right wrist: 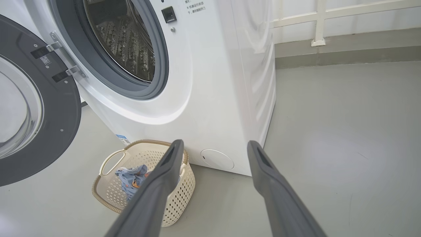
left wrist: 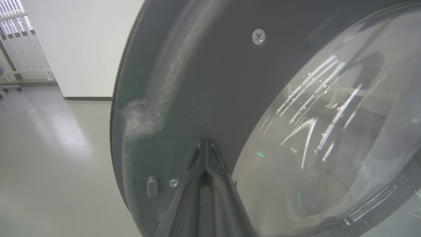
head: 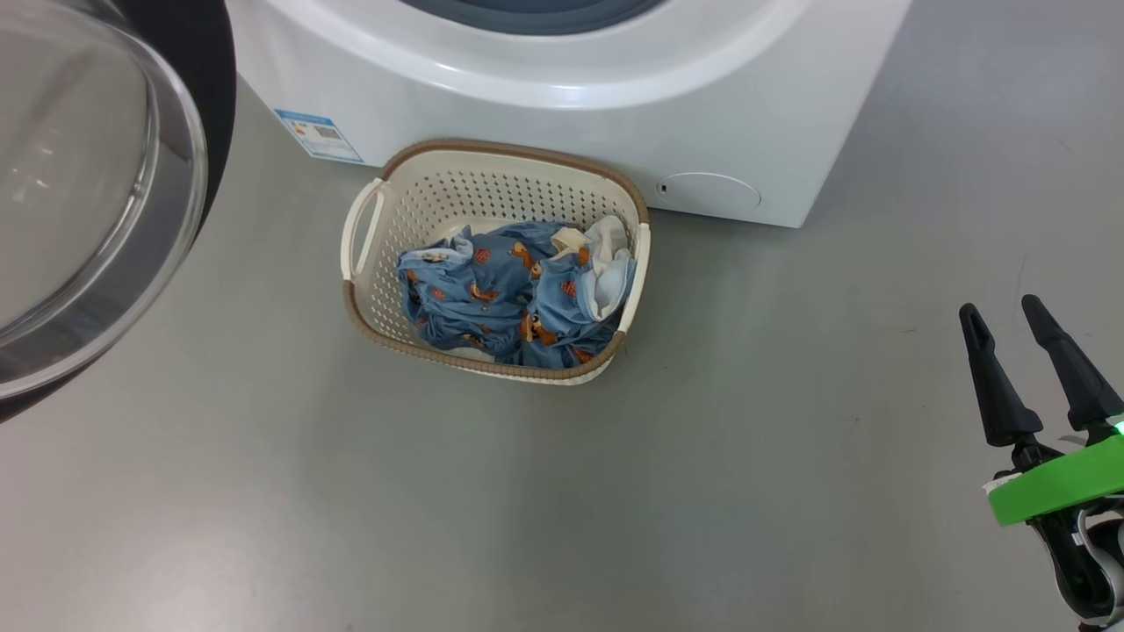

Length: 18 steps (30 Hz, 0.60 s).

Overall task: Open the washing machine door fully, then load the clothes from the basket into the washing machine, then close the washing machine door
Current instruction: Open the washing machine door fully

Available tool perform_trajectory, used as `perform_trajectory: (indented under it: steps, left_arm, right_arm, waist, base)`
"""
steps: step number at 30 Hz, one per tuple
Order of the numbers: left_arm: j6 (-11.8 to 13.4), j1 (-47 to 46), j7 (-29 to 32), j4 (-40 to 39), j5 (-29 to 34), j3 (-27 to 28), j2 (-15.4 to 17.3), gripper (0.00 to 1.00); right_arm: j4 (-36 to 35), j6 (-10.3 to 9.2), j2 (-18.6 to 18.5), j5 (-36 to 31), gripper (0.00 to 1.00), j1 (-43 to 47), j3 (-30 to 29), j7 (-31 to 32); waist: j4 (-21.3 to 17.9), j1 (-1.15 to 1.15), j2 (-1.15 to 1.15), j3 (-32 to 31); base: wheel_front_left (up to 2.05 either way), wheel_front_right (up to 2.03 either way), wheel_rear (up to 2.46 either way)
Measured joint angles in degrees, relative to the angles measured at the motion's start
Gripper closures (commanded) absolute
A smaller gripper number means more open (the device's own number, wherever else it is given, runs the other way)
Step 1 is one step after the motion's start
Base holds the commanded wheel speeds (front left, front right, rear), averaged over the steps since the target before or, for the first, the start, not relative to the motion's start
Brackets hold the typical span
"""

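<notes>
Washing machine door [head: 97, 219] swung open, upper left of the head view, glass bowl facing the camera. Washing machine [head: 562, 96] across the top, drum mouth uncovered.

Left jaws: pressed together, nothing between them. In the left wrist view they rise from bottom centre, tips against the door's dark inner rim just left of the glass; true contact not certain.

Right jaws: spread wide, empty. Lower right of the head view, pointing up-frame, hanging above bare floor [head: 263, 491], well apart from the basket [head: 362, 230].

Basket on the floor, centre frame, back rim hard by the machine's front. Clothes [head: 500, 294] heaped inside.
</notes>
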Motion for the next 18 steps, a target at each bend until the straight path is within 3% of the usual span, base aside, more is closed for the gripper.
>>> perform_trajectory:
  steps: [6,17,18]
  left_arm:
    - [-0.5,-0.2,0.0,0.7,0.0,0.5,-0.2,1.0]
    - [-6.0,4.9,0.0,-0.9,-1.6,1.2,-3.9,1.0]
    - [-6.5,5.8,0.0,-1.3,-1.6,1.0,-4.4,0.94]
  right_arm:
    - [0.2,0.0,0.1,0.0,0.0,0.0,0.0,0.0]
    - [1.0,0.0,1.3,0.0,0.0,0.3,1.0,0.0]
    - [1.1,0.0,1.4,0.0,0.0,0.3,1.1,0.0]
  waist:
    - [0.1,0.0,0.0,-0.5]
    - [0.8,0.0,0.0,-4.3]
    - [0.9,0.0,0.0,-4.8]
  base:
    - [0.0,0.0,0.0]
    - [0.0,0.0,0.0]
    - [0.0,0.0,0.0]
